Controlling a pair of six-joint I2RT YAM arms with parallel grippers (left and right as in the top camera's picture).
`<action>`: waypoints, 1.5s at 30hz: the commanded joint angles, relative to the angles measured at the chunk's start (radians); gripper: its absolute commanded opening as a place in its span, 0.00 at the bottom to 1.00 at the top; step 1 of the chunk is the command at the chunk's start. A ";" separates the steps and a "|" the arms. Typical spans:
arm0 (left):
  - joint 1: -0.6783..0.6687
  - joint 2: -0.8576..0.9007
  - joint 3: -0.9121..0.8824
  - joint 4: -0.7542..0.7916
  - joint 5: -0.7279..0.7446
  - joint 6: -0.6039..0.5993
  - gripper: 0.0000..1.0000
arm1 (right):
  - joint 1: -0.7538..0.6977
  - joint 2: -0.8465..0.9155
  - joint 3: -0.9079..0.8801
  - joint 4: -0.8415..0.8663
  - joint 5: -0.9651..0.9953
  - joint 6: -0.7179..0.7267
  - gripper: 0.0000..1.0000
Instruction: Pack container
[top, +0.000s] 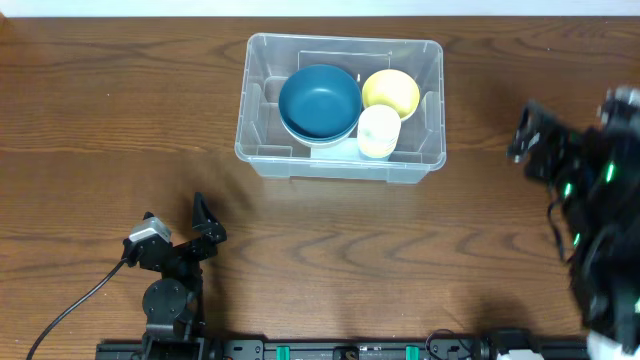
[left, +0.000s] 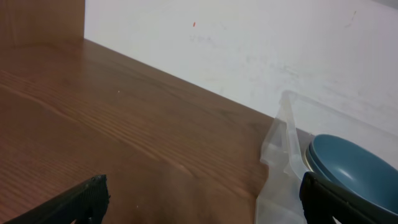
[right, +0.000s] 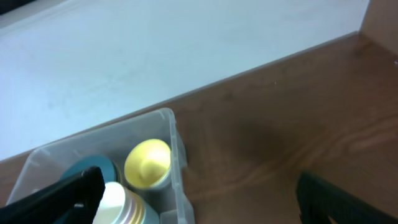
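bin loaded at twelve o'clock, both arms standing off

seen from overhead, the left gripper (top: 207, 222) sits at about seven o'clock on the wooden bench (top: 100, 120), its jaws spread wide and holding nothing. it points up toward the bin, well apart from it.

the container (top: 262, 150), a clear plastic bin, stands at twelve o'clock. inside it, a dark blue bowl (top: 320, 100) fills the nine o'clock half. a yellow bowl (top: 392, 90) sits at two o'clock, and a cream cup (top: 379, 130) at four o'clock touches it.

the right gripper (right: 199, 180) hangs at three o'clock, blurred from overhead. its wrist view shows the jaws parted and empty.

the bin looks light, thin-walled and slick, so the sides would likely flex under a pinch. the rolled rim on a short side seems the stiffest place to hold. a tilt could slide the bowls.
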 joint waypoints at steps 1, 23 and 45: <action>0.003 -0.005 -0.023 -0.032 -0.006 0.021 0.98 | -0.003 -0.146 -0.202 0.103 -0.001 -0.049 0.99; 0.003 -0.005 -0.023 -0.032 -0.006 0.021 0.98 | -0.028 -0.721 -1.069 0.832 -0.212 -0.402 0.99; 0.003 -0.005 -0.023 -0.032 -0.006 0.021 0.98 | -0.034 -0.824 -1.113 0.587 -0.195 -0.512 0.99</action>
